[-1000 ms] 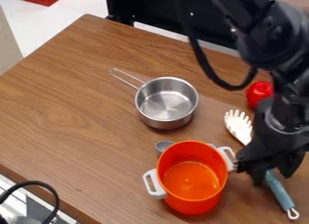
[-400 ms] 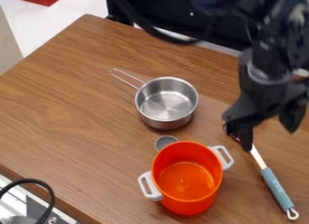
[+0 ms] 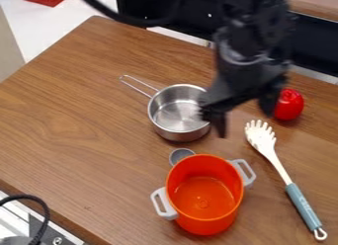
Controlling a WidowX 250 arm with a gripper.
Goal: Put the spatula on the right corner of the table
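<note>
Gripper (image 3: 243,114) now farther left in view — jaws apart, released — spatula (image 3: 282,172) to its lower right.

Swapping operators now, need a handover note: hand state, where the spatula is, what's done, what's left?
Hand: open, holding nothing, in front of the steel pan's right side in camera view.
Spatula: flat on the table, right of the orange pot, head toward the red item, handle toward lower right.
Done: spatula lies on the right side; can't confirm it counts as the corner.
Left: check placement; regrasp if it's short.
</note>
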